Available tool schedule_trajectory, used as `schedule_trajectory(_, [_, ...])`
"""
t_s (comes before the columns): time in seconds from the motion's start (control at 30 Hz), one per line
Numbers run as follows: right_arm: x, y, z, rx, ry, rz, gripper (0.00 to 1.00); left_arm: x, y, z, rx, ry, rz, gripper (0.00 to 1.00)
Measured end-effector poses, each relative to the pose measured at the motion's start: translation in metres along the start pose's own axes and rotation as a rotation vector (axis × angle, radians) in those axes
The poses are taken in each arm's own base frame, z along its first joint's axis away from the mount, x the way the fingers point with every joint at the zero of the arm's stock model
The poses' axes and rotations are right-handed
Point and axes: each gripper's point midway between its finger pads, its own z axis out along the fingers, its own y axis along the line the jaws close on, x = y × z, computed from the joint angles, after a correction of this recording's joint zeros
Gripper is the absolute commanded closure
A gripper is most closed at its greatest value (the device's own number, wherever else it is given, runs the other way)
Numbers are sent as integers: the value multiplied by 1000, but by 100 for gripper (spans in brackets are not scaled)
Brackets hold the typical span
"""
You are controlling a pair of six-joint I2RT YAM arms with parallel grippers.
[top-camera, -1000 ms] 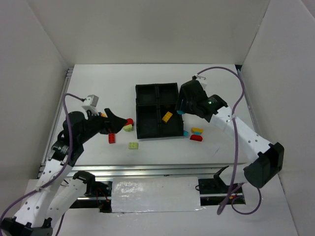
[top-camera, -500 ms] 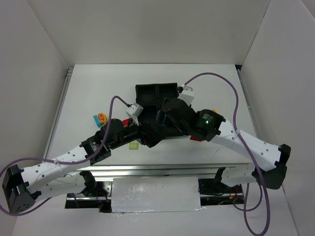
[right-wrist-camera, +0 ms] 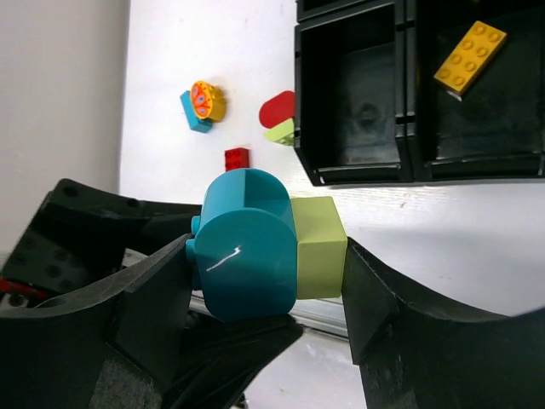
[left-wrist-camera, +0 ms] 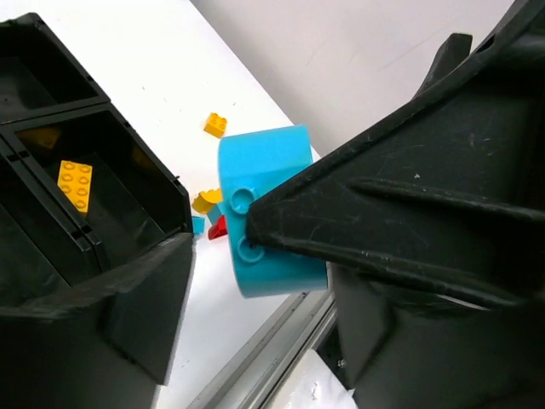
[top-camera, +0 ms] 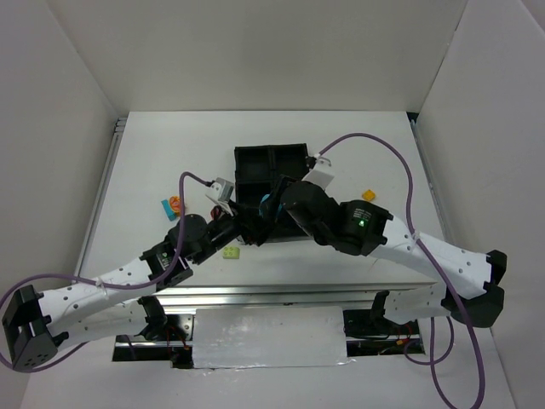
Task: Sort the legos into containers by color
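Observation:
My right gripper (right-wrist-camera: 268, 256) is shut on a rounded cyan lego (right-wrist-camera: 247, 243) joined to a lime green lego (right-wrist-camera: 317, 247), held in the air off the front left corner of the tray of containers (top-camera: 271, 158). My left gripper (left-wrist-camera: 264, 285) has come up to the same cyan lego (left-wrist-camera: 264, 213). Its jaws stand either side of it, and a gap shows between the left finger (left-wrist-camera: 136, 307) and the lego. One yellow lego (right-wrist-camera: 469, 55) lies in a near compartment. In the top view the two grippers (top-camera: 254, 220) meet over the tray corner.
Loose on the table lie a lime brick (top-camera: 231, 252), a cyan and orange piece (top-camera: 170, 205), a small red brick (right-wrist-camera: 237, 158), a red rounded piece on a lime one (right-wrist-camera: 277, 108) and a yellow brick (top-camera: 369, 195). The metal rail (top-camera: 272, 294) runs along the near edge.
The right arm carried the cyan and lime legos from the tray's right side to its front left corner. The left arm reached in to meet them, and its jaws narrowed.

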Motion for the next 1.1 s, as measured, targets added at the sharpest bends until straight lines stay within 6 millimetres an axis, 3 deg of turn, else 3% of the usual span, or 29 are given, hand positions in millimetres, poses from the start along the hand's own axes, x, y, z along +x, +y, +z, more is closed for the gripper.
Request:
schedule_trajectory(0.17, [2, 9, 2, -16, -7, 1, 68, 1, -3, 1, 14, 1, 5, 78])
schedule_trajectory(0.2, [2, 9, 2, -17, -11, 2, 65, 1, -4, 1, 19, 2, 8, 95])
schedule_trajectory(0.23, [2, 9, 3, -17, -11, 1, 62, 1, -4, 1, 19, 2, 11, 100])
schedule_trajectory(0.33, [2, 10, 3, -19, -11, 0, 45, 0, -4, 1, 21, -1, 11, 100])
schedule_trajectory(0.37, [2, 11, 3, -24, -11, 2, 30, 0, -5, 0, 21, -1, 12, 100])
schedule_trajectory(0.4, [2, 12, 2, -27, -11, 4, 30, -1, -5, -1, 22, -3, 13, 100])
schedule_trajectory(0.43, [1, 13, 2, -37, -11, 5, 7, -2, -5, -2, 22, -7, 14, 100])
schedule_trajectory(0.47, [2, 16, 1, -52, -9, 17, 0, -3, -5, -4, 24, -11, 14, 100])
schedule_trajectory(0.73, [-5, 9, -17, -205, -24, 72, 1, -12, -16, -14, 65, -31, 11, 100])
schedule_trajectory(0.97, [-13, -21, -53, -530, -92, -51, 8, -13, -30, -32, 142, 11, 33, 100])
schedule_trajectory(1.1, [-14, -11, -79, -714, -122, -151, 12, -12, -48, -42, 239, 41, 41, 100])
